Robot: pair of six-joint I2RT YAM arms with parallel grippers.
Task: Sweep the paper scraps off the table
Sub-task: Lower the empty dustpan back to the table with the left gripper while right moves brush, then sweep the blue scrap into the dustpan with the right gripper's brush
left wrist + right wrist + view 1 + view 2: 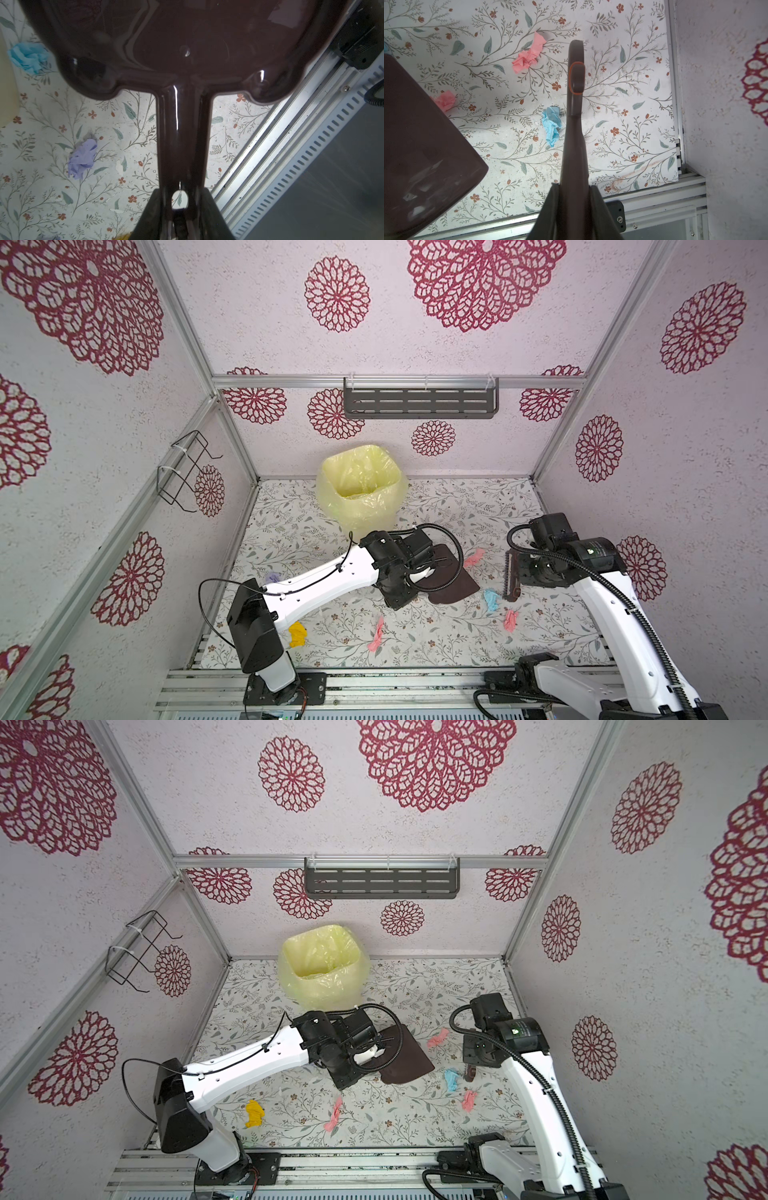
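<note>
1. Left wrist view: the left gripper (180, 207) is clamped narrow on the handle end of a dark brown dustpan (187, 41).
2. Right wrist view: the right gripper (574, 199) is pinched tight on the handle of a brown brush (575, 124).
3. In both top views the dustpan (451, 580) (405, 1060) is near the middle of the table (457, 506). Its wide lip faces about 2 o'clock and its handle runs back toward 8 o'clock under the left wrist.
4. The brush head (510, 576) is at 3 o'clock from the pan, bristles turned toward it, apart from it.
5. The paper scraps (491, 600) lie on the table, placed here from the dustpan:
   - The pink scrap (473, 558) is between 1 and 2 o'clock.
   - The blue scrap (491, 600) is at about 4 o'clock, between the pan and the brush and just beside the bristles. Whether it touches them I cannot tell.
   - The second pink scrap (510, 620) is farther out at 4 o'clock.
   - The third pink scrap (377, 635) is at 8 o'clock.
   - The yellow scrap (297, 634) is farther out, between 8 and 9 o'clock, against the left arm.
   - The lilac scrap (274, 576) is at 9 o'clock, mostly hidden behind that arm.
6. A bin (359, 489) lined with a yellow bag stands between 10 and 11 o'clock, by the back wall.
</note>
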